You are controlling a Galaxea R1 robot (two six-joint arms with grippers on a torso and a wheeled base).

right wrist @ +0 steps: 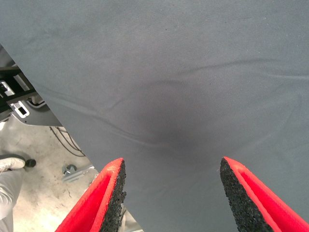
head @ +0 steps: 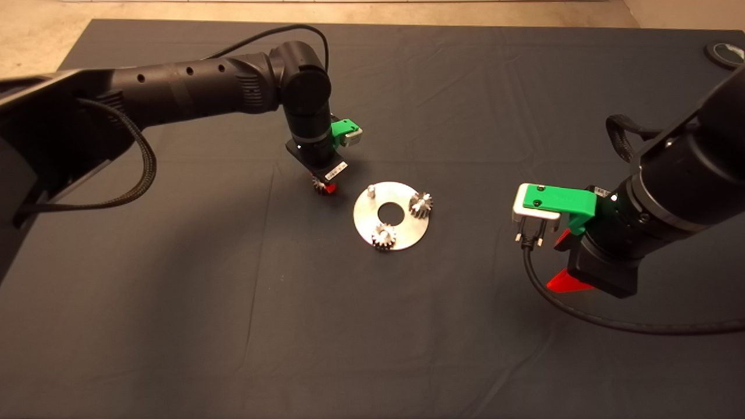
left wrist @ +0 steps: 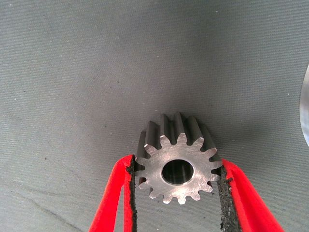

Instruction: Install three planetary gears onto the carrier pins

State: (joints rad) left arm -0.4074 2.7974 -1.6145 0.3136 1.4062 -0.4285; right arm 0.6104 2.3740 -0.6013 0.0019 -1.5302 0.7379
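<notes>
The silver carrier disc [head: 401, 231] lies mid-mat. Two planetary gears sit on its pins: one [head: 421, 204] at the right, one [head: 384, 236] at the front. The third pin [head: 371, 190], at the back left, is bare. My left gripper [head: 323, 186] is just left of the disc, above the mat, shut on the third, darker gear [left wrist: 177, 164], held by its toothed rim between both pads with its centre hole showing. My right gripper [head: 563, 263] is open and empty over the mat, right of the disc.
A roll of tape [head: 726, 53] lies at the mat's far right corner. A black cable [head: 582, 314] trails over the mat from my right arm. The right wrist view shows the mat's edge with floor and a person's shoe [right wrist: 10, 163] beyond.
</notes>
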